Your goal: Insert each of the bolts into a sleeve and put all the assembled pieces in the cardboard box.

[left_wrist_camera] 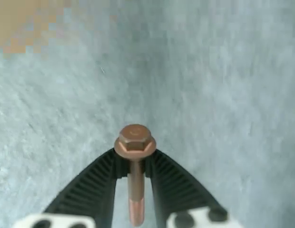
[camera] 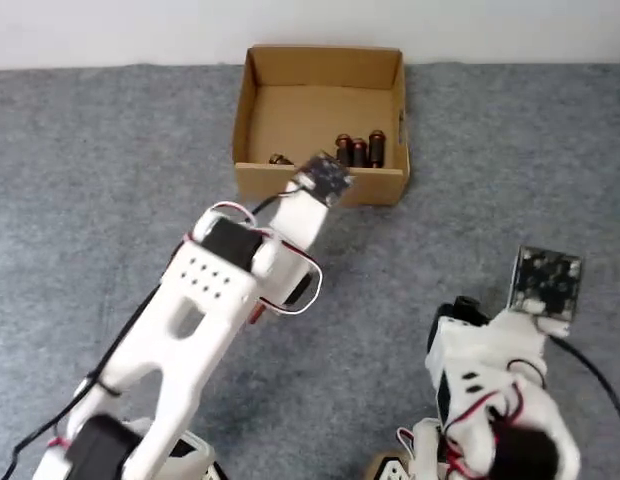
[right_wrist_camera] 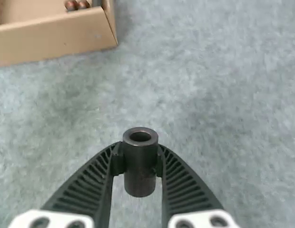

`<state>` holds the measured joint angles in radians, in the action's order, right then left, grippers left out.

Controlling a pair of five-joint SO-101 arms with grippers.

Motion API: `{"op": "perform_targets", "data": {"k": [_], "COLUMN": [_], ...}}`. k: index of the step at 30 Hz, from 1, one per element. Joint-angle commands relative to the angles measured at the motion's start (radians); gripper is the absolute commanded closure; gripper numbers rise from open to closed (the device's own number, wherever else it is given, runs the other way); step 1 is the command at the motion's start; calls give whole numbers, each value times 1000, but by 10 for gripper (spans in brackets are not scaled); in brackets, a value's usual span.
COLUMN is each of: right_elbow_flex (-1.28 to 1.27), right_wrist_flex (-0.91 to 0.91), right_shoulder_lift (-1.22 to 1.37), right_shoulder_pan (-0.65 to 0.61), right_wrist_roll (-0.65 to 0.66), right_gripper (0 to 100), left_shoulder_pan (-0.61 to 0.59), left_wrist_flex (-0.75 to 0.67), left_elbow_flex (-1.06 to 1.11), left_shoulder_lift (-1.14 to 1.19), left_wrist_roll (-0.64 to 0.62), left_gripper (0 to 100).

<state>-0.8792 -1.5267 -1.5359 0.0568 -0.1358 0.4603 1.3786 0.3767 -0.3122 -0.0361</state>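
Observation:
My left gripper (left_wrist_camera: 134, 164) is shut on a copper bolt (left_wrist_camera: 134, 156), holding it by the shank with the hex head past the fingertips, above grey carpet. My right gripper (right_wrist_camera: 139, 159) is shut on a dark cylindrical sleeve (right_wrist_camera: 140, 159), its bore facing the camera. In the high view the left arm (camera: 240, 270) stretches toward the front wall of the cardboard box (camera: 320, 182), and the right arm (camera: 500, 390) stays at the lower right. Inside the box stand several assembled pieces (camera: 358, 150). The box corner (right_wrist_camera: 57, 33) lies beyond the sleeve.
Grey carpet (camera: 490, 170) covers the table around the box. A white wall runs along the far edge behind the box. Open carpet lies between the two arms and to the right of the box.

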Motion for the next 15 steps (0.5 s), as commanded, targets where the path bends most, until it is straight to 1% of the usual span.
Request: {"op": "perform_targets", "data": {"k": [1, 4, 7, 12, 15], "right_elbow_flex": [-80, -160, -186, -195, -216], "right_wrist_flex": [84, 119, 134, 199, 236], "right_shoulder_lift": [-147, -260, -280, -265, -265], "right_shoulder_pan": [-36, -90, -143, -231, -314], "right_wrist_roll": [-8, -8, -8, -8, -8], "right_gripper": [991, 991, 991, 991, 991], "left_shoulder_pan": [-3, -3, 5, 5, 14], "left_wrist_flex": [-149, -278, -433, -729, -841], "left_elbow_flex": [35, 88, 160, 335, 438], "left_shoulder_lift": [-161, -272, -390, -568, -661], "left_wrist_roll": [-130, -255, -339, -345, -345], "left_gripper": [996, 996, 996, 996, 996]}}
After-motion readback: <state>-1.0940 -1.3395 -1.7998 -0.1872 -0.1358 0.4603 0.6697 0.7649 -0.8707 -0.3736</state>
